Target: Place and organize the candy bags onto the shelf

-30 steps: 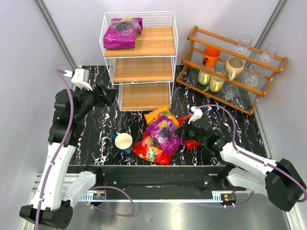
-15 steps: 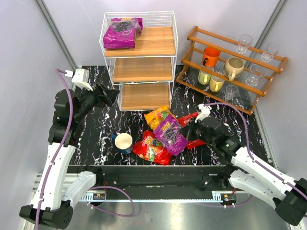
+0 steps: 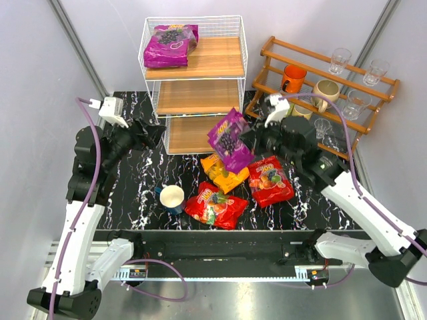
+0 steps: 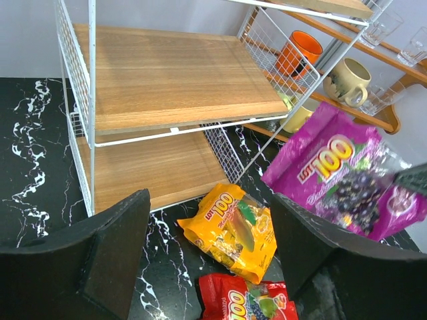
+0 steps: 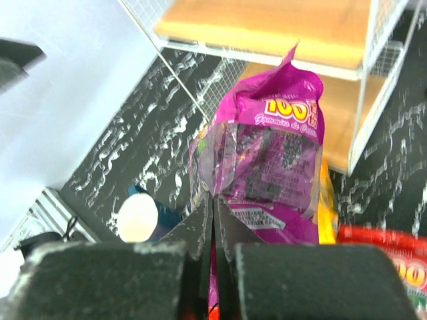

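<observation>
- The right gripper [image 3: 249, 139] is pinched tight on one edge of a purple candy bag [image 3: 229, 140], holding it clear of the black marble table [image 3: 133, 180]. In the right wrist view no gap shows between the fingers [image 5: 200, 227].
- That bag's long axis runs roughly 12 to 6 o'clock in the top view, with its "100" logo end toward the shelf [image 3: 217, 57] at 12.
- It hangs just off the shelf's open front, at about 3 o'clock from the bottom tier and above the orange-yellow bag [image 3: 223, 172].
- The middle and bottom boards are bare. The top board carries a second purple bag [image 3: 170, 43] at its 9 o'clock end, with bare wood toward 3 o'clock.
- Two red bags [image 3: 270, 180] [image 3: 215, 205] lie flat on the table, with a white-and-blue cup [image 3: 172, 198] at 9 o'clock of them.
- The left gripper [image 3: 157, 133] sits at 9 o'clock of the bottom tier, its jaws spread wide and holding nothing.
</observation>
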You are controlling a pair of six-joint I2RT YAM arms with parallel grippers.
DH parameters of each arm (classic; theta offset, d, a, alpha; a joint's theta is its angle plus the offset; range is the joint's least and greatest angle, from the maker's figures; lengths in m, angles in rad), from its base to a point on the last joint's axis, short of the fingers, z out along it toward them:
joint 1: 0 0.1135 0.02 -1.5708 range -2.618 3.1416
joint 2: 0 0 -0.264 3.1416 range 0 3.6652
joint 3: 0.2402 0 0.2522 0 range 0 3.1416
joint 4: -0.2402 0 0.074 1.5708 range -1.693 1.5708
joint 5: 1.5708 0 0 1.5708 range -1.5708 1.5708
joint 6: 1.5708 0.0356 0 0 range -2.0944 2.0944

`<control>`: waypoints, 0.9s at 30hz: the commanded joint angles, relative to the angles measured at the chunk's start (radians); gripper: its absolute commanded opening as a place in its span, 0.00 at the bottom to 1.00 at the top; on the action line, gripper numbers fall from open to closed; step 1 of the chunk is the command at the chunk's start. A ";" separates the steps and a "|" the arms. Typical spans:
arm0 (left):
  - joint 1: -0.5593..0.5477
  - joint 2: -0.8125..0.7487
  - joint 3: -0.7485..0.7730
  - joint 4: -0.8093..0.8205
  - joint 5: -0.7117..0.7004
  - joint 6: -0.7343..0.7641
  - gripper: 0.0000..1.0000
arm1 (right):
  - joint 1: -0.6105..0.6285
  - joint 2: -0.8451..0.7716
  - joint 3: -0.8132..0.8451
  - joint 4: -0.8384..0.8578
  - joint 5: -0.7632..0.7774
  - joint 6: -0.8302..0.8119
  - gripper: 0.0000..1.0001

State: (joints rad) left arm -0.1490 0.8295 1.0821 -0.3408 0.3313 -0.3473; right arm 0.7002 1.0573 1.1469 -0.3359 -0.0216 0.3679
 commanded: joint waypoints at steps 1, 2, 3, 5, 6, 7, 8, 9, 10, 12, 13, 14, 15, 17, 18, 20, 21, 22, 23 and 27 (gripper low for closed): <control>0.000 -0.029 -0.011 0.057 -0.014 0.019 0.75 | 0.004 0.084 0.252 0.090 -0.058 -0.110 0.00; 0.002 -0.030 -0.013 0.056 -0.015 0.021 0.75 | 0.004 0.101 0.287 0.090 -0.066 -0.125 0.00; 0.002 -0.033 -0.013 0.056 -0.015 0.022 0.75 | 0.004 0.136 0.354 0.093 -0.072 -0.130 0.00; 0.002 -0.038 -0.016 0.054 -0.017 0.022 0.75 | 0.004 0.168 0.427 0.097 -0.096 -0.139 0.00; 0.002 -0.043 -0.014 0.056 -0.014 0.022 0.75 | 0.002 0.202 0.497 0.091 -0.106 -0.142 0.00; 0.002 -0.043 -0.014 0.054 -0.014 0.022 0.75 | 0.002 0.219 0.529 0.087 -0.124 -0.144 0.00; 0.002 -0.043 -0.016 0.056 -0.014 0.022 0.75 | 0.004 0.233 0.562 0.086 -0.132 -0.144 0.00; 0.002 -0.046 -0.017 0.056 -0.012 0.022 0.75 | 0.004 0.257 0.615 0.087 -0.141 -0.144 0.00; 0.000 -0.047 -0.017 0.052 -0.012 0.024 0.75 | 0.002 0.268 0.638 0.089 -0.153 -0.144 0.00; 0.002 -0.047 -0.021 0.054 -0.014 0.024 0.75 | 0.004 0.305 0.709 0.098 -0.159 -0.150 0.00; 0.002 -0.047 -0.022 0.052 -0.012 0.024 0.75 | 0.002 0.317 0.735 0.097 -0.158 -0.159 0.00; 0.002 -0.047 -0.022 0.052 -0.011 0.024 0.75 | 0.002 0.346 0.760 0.101 -0.156 -0.165 0.00; 0.002 -0.046 -0.021 0.054 -0.011 0.022 0.75 | 0.002 0.360 0.807 0.104 -0.137 -0.170 0.00; 0.002 -0.043 -0.018 0.057 -0.008 0.021 0.75 | 0.002 0.407 0.856 0.115 -0.101 -0.188 0.00; 0.002 -0.041 -0.017 0.056 -0.006 0.021 0.75 | 0.002 0.424 0.899 0.120 -0.045 -0.195 0.00; 0.002 -0.041 -0.013 0.056 -0.006 0.021 0.75 | 0.004 0.478 0.965 0.136 -0.003 -0.216 0.00; 0.002 -0.041 -0.013 0.056 -0.006 0.022 0.75 | 0.001 0.498 0.991 0.141 0.032 -0.225 0.00; 0.002 -0.041 -0.011 0.056 -0.008 0.024 0.75 | 0.002 0.544 1.019 0.144 0.054 -0.240 0.00; 0.002 -0.041 -0.011 0.057 -0.009 0.024 0.75 | 0.002 0.569 1.081 0.146 0.066 -0.248 0.00; 0.002 -0.043 -0.005 0.056 -0.011 0.024 0.75 | 0.001 0.693 1.256 0.130 0.155 -0.276 0.00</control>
State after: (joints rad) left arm -0.1490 0.7937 1.0691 -0.3393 0.3256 -0.3363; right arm 0.7002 1.6779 2.2208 -0.3508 0.0071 0.1463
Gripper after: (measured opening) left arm 0.750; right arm 0.008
